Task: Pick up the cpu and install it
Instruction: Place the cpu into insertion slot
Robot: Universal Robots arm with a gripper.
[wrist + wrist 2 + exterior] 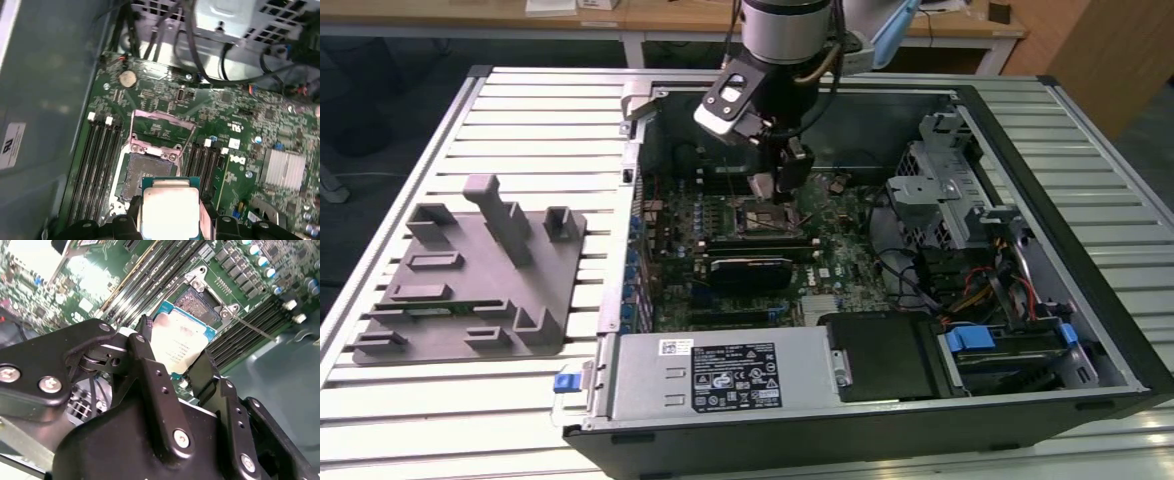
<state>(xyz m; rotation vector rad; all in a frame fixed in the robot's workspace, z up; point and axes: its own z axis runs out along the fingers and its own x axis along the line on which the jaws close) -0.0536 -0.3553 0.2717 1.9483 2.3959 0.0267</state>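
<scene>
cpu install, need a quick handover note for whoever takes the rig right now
Gripper: black two-finger gripper shut on the flat square silver-topped cpu, pinched by its edges.
Where: cpu held over the green motherboard, close by the open black square socket, inside the open computer case.
Done: cpu picked up.
Left: cpu not yet seated in the socket.

A grey tray [467, 275] with upright posts sat at the exterior view's left on a slatted table [400, 140]. Right of it lay an open case [854, 435] — green motherboard [670, 300] inside, a silver power supply [720, 375] along the lower edge, a blue latch [566, 381] at its corner. A drive cage [937, 185] stood upper right. The first wrist view showed a coin battery [128, 78] and heatsink [284, 167].
</scene>
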